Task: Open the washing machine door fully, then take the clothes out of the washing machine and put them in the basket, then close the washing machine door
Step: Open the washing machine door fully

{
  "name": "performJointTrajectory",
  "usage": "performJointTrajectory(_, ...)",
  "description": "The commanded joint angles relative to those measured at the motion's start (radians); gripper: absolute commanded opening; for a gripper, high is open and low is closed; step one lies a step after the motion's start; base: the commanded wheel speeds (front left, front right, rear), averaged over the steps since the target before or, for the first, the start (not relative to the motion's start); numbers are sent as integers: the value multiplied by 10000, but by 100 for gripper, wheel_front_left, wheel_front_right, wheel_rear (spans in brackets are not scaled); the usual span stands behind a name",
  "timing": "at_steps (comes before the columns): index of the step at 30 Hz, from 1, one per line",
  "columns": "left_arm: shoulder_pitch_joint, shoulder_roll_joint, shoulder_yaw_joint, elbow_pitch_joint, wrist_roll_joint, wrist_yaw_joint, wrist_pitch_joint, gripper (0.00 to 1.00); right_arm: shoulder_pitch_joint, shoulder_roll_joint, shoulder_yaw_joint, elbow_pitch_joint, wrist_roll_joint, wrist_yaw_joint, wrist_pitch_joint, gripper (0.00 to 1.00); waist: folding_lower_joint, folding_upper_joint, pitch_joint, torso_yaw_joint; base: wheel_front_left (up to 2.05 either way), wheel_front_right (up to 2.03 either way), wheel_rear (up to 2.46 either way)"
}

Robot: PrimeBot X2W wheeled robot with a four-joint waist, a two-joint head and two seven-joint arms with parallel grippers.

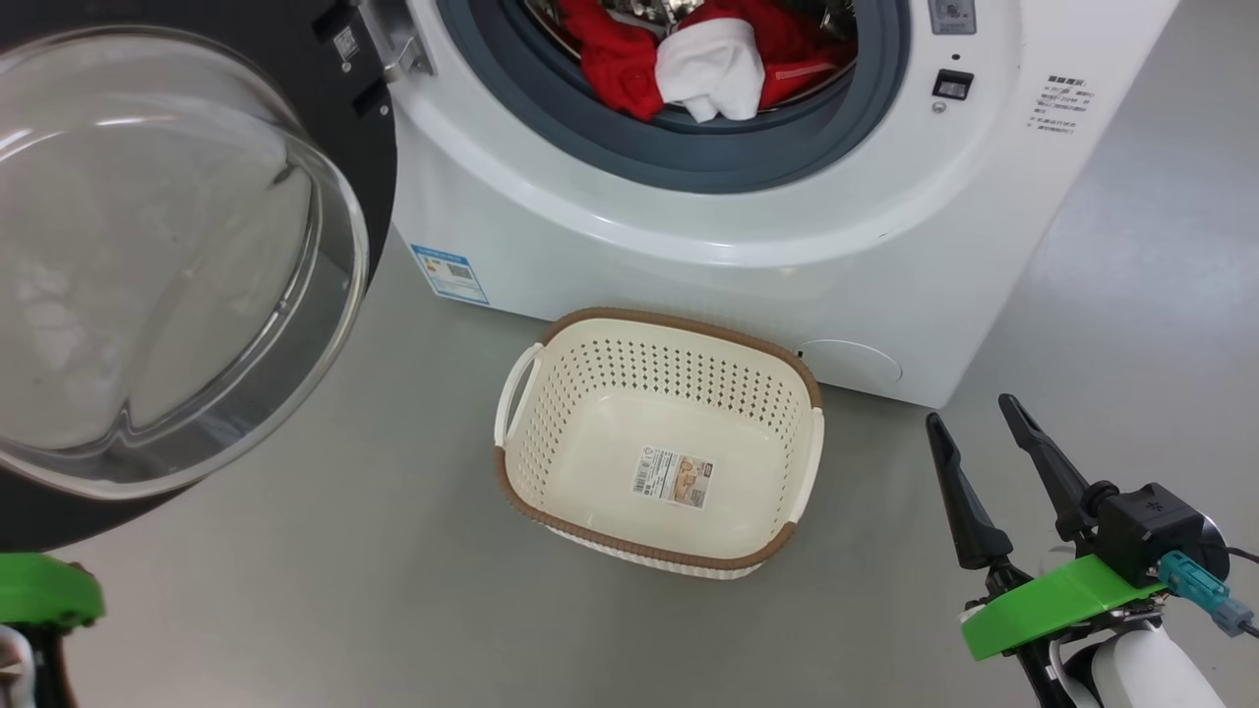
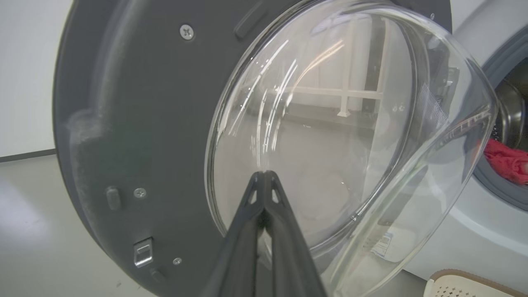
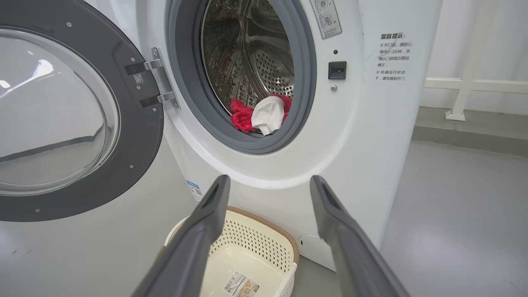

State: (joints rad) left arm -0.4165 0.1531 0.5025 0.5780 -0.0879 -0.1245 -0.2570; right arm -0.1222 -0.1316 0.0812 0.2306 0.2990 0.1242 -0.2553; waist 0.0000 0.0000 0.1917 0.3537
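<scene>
The washing machine [image 1: 689,256] stands with its door [image 1: 148,265] swung wide to the left, glass bowl facing me. Red clothes [image 1: 620,69] and a white one [image 1: 713,69] lie at the drum's front lip, seen also as the clothes [image 3: 264,115] in the right wrist view. The cream basket [image 1: 551,354] sits on the floor before the machine, holding just a paper label. My right gripper [image 1: 969,418] is open, low at the right of the basket. My left gripper [image 2: 264,174] is shut with nothing in it, its tips close to the door's glass [image 2: 330,123].
Grey floor [image 1: 344,570] surrounds the basket. A white wall with a rail [image 3: 474,86] runs behind the machine on its right side. The open door's dark ring [image 2: 123,123] blocks the left side.
</scene>
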Motion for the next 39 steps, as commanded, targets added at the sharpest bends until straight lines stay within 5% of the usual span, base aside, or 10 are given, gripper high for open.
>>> performJointTrajectory(1,236,310,81,-505,-45,-54,-48,0,52,-7,196,-254,4,65,-65,100,0,0,-62,-69,0,0,0)
performJointTrajectory(4,552,131,-292,-907,-103,-57,-48,0,111,27,146,-270,17,65,-65,100,0,0,-147,-190,0,0,0)
performJointTrajectory(8,989,-100,-813,-1449,-277,-59,-48,25,187,83,26,-305,49,65,-65,100,0,0,-212,-396,0,0,0)
performJointTrajectory(17,1739,-530,-1846,-2505,-495,-60,-48,100,312,208,-327,-388,66,65,-65,100,0,0,-221,-1029,0,0,0)
performJointTrajectory(39,2532,-107,-4416,-3675,-1979,-61,-48,100,362,407,-896,-505,156,65,-65,100,0,0,-51,-2818,0,0,0)
